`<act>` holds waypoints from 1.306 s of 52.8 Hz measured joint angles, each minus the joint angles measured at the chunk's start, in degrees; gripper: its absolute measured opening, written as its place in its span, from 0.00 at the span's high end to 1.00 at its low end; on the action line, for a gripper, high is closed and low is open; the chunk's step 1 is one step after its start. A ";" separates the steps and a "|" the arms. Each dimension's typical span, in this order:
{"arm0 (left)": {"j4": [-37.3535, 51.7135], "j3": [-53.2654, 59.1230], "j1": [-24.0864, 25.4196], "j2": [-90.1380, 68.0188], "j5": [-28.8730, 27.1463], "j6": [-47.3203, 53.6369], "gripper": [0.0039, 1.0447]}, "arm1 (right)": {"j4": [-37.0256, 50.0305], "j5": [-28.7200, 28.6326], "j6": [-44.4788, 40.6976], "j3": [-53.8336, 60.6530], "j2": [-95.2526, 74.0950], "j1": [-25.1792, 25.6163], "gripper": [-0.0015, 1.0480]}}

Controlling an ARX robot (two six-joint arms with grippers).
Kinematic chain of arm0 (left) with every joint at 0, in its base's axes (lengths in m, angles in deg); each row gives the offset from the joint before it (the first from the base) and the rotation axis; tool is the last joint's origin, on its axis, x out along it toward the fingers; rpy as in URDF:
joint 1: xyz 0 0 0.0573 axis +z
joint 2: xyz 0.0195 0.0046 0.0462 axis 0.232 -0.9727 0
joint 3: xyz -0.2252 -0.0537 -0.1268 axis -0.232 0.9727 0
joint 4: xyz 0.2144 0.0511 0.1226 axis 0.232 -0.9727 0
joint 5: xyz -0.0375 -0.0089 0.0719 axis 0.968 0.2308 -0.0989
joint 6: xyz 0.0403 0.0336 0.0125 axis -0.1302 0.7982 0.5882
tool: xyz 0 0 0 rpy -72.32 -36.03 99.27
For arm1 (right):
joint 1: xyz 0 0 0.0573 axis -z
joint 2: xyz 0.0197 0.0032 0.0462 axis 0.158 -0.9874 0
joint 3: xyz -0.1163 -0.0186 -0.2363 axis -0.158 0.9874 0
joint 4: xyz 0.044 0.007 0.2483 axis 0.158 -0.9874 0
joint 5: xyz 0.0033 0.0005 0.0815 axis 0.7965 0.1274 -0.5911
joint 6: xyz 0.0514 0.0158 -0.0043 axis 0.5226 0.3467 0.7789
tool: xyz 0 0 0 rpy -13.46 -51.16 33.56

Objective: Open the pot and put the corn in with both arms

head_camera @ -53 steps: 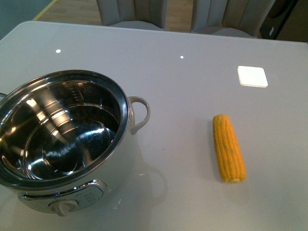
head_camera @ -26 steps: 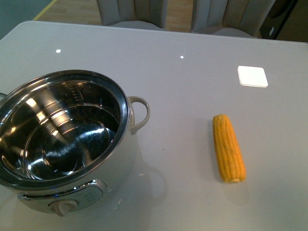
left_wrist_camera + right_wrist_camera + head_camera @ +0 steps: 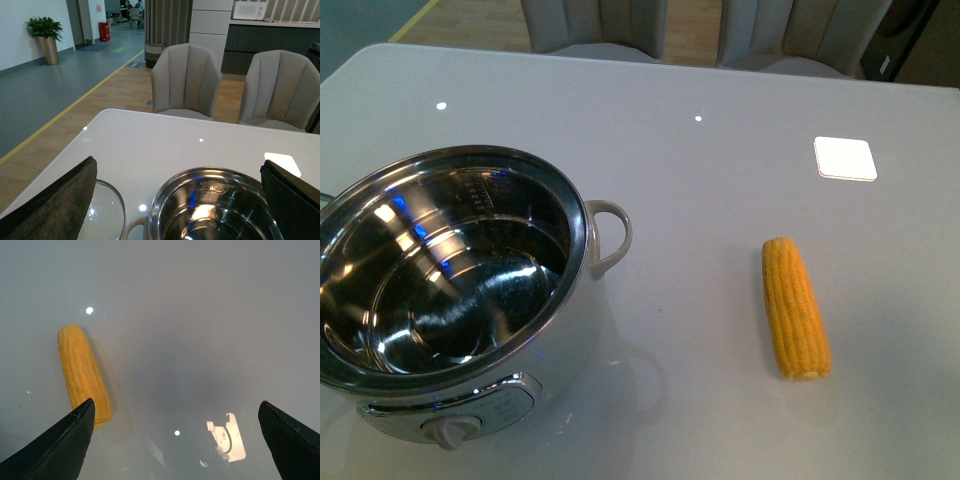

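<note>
The pot [image 3: 450, 300] stands uncovered at the table's front left, its shiny steel inside bare, a loop handle [image 3: 610, 235] on its right and a dial knob [image 3: 450, 432] in front. The yellow-orange corn [image 3: 795, 307] lies flat on the table to the right, well apart from the pot. Neither arm shows in the front view. My left gripper [image 3: 180, 205] hangs open short of the pot [image 3: 215, 210] and higher up, nothing between its fingers. My right gripper [image 3: 175, 440] is open above bare table, with the corn [image 3: 82, 372] beside one finger [image 3: 60, 445].
A glass lid [image 3: 102, 215] lies flat on the table beside the pot in the left wrist view. A ceiling light's white square reflection shows at the back right. Two grey chairs [image 3: 186, 80] stand behind the table's far edge.
The pot and corn have stayed put, but my right gripper has lowered and turned and my left has opened; the reflections inside the pot have shifted, with a blue glint now on its wall.
</note>
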 joint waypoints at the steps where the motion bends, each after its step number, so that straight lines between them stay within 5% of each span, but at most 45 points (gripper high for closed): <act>1: 0.00 0.00 0.00 0.00 0.00 0.00 0.06 | 1.25 -0.52 -0.63 -0.68 -1.88 -0.04 0.08; 20: 0.00 0.00 0.00 0.00 0.00 0.00 0.06 | 16.02 -10.38 -12.79 -13.73 -31.43 -6.27 0.08; 69: 0.00 0.00 0.00 0.00 0.00 0.00 0.06 | 13.92 -11.15 -22.43 -31.47 -61.31 -10.49 0.08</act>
